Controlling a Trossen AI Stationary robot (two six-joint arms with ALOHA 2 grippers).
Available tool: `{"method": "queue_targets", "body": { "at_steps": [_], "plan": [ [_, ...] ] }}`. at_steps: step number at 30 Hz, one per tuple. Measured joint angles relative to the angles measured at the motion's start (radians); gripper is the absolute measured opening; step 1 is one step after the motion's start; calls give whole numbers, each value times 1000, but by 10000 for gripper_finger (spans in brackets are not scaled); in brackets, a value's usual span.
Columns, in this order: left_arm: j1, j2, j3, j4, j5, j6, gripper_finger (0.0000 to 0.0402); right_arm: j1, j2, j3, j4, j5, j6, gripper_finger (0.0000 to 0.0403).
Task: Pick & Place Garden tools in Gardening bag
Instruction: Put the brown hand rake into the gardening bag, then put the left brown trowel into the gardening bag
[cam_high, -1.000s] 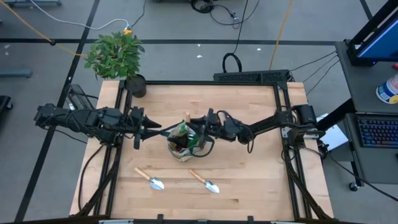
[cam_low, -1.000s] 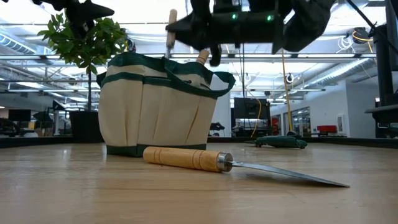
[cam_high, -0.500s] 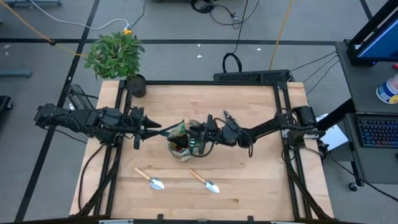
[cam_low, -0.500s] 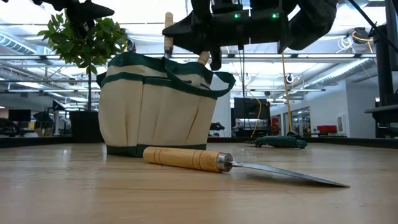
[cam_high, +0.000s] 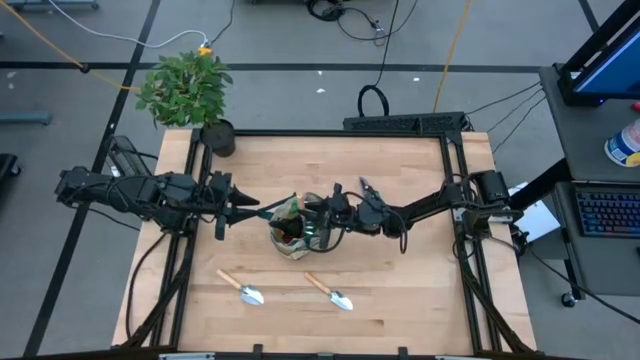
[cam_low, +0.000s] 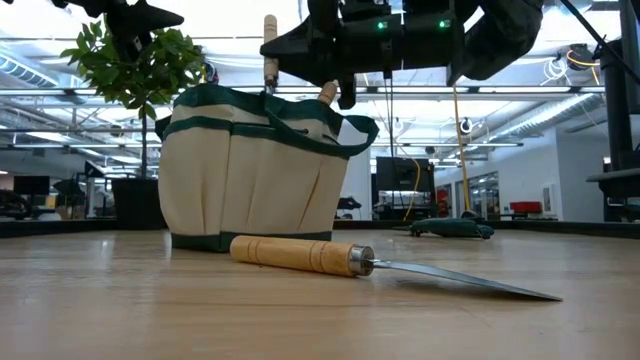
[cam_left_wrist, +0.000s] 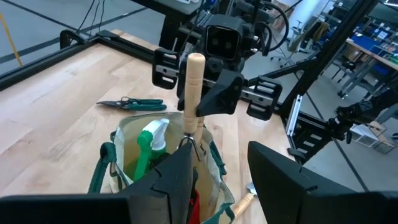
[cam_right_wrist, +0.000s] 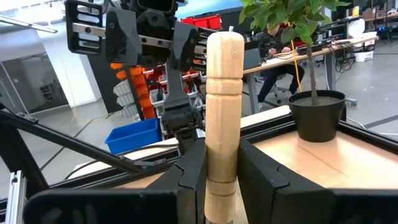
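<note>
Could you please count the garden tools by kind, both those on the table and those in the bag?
Trowels, on the table: 2
Pruning shears, on the table: 1
Spray bottle, in the bag: 1
Wooden-handled tools upright in the bag, one in the right gripper: 2
Total: 6
The left gripper hovers beside the bag.

A robotics lab: metal-framed wooden table (cam_high: 400, 300), floor cables (cam_high: 420, 40), blue parts bin (cam_right_wrist: 134, 135)

A leafy potted plant (cam_high: 188, 93) stands at the table (cam_high: 400, 300) corner.
</note>
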Motion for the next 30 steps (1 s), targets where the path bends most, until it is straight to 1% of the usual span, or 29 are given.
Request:
{"method": "queue_targets", "body": {
  "at_steps": [6,11,21,26,30],
  "plan": [
    [0,0,0,0,0,4,159,0,0,0,-8,0,0,66],
    [0,0,0,0,0,4,159,0,0,0,-38,0,1,93],
    [0,0,0,0,0,4,159,0,-1,0,-37,-1,1,139],
    [0,0,0,0,0,3,159,0,-1,0,8,-2,1,156],
    [0,0,0,4,0,1,159,0,-1,0,64,-3,0,160]
  ]
}}
